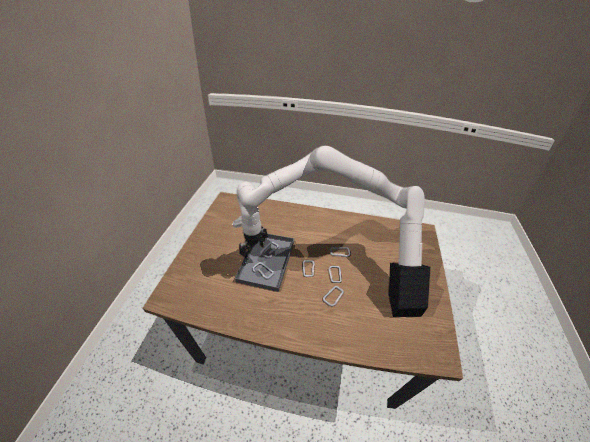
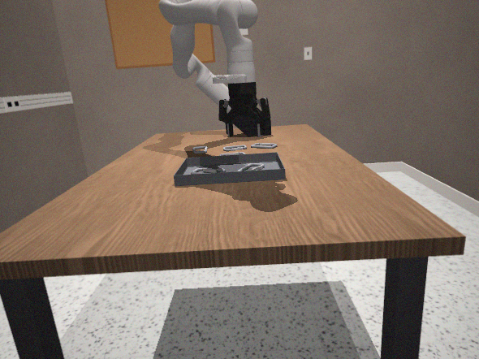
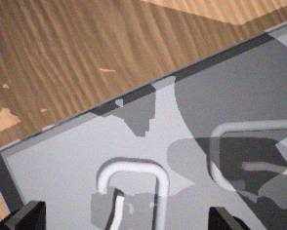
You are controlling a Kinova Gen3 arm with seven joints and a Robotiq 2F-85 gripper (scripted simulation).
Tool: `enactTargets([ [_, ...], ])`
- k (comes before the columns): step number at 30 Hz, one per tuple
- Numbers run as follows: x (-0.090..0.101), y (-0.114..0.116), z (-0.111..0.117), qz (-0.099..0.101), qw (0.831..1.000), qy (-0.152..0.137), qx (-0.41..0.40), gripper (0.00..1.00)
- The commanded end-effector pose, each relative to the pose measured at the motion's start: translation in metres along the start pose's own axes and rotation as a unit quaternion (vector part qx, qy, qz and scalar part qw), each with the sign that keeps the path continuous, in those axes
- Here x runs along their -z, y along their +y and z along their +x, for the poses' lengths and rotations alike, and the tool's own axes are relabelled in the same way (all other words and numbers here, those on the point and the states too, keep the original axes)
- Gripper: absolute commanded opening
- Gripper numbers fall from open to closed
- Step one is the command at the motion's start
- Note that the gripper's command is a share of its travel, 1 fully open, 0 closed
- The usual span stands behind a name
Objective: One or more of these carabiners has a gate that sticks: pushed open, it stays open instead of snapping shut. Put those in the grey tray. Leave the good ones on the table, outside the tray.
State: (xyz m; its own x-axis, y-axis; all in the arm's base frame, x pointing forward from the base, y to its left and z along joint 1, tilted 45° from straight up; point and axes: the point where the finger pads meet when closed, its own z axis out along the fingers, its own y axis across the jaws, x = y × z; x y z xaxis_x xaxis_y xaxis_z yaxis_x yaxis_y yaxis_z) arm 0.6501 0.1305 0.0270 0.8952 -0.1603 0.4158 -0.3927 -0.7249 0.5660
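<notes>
Above the grey tray (image 1: 258,286) (image 2: 231,178) (image 3: 73,132), fingers (image 1: 254,243) (image 2: 245,131) wide open, holding nothing, two carabiners inside, four outside, no readable writing.

In front of you, the arm (image 2: 239,53) reaches down over the wooden table (image 2: 227,227), its open gripper (image 2: 244,131) above the grey tray (image 2: 231,177), with nothing between its fingers. You have two carabiners lying in the tray, one toward each end, and four more outside it, on its far side. Behind, you can see an orange board (image 2: 140,32) and a white switch plate (image 2: 308,57) on the wall.
</notes>
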Motion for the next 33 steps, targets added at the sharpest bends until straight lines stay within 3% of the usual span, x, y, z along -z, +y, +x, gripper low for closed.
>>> enactTargets([
  [1,0.004,-0.001,0.001,0.002,1.000,0.002,0.000,1.00],
  [2,0.033,0.034,-0.052,0.000,1.000,0.000,0.000,1.00],
  [6,0.034,0.036,-0.054,0.000,1.000,0.000,0.000,1.00],
  [11,0.046,0.049,-0.074,0.000,1.000,0.000,0.000,1.00],
  [18,0.046,0.049,-0.074,0.000,1.000,0.000,0.000,1.00],
  [19,0.062,0.080,-0.126,-0.021,1.000,-0.019,-0.002,1.00],
  [24,0.073,0.091,-0.142,-0.021,1.000,-0.019,-0.002,1.00],
  [33,0.073,0.091,-0.142,-0.021,1.000,-0.019,-0.002,1.00],
])
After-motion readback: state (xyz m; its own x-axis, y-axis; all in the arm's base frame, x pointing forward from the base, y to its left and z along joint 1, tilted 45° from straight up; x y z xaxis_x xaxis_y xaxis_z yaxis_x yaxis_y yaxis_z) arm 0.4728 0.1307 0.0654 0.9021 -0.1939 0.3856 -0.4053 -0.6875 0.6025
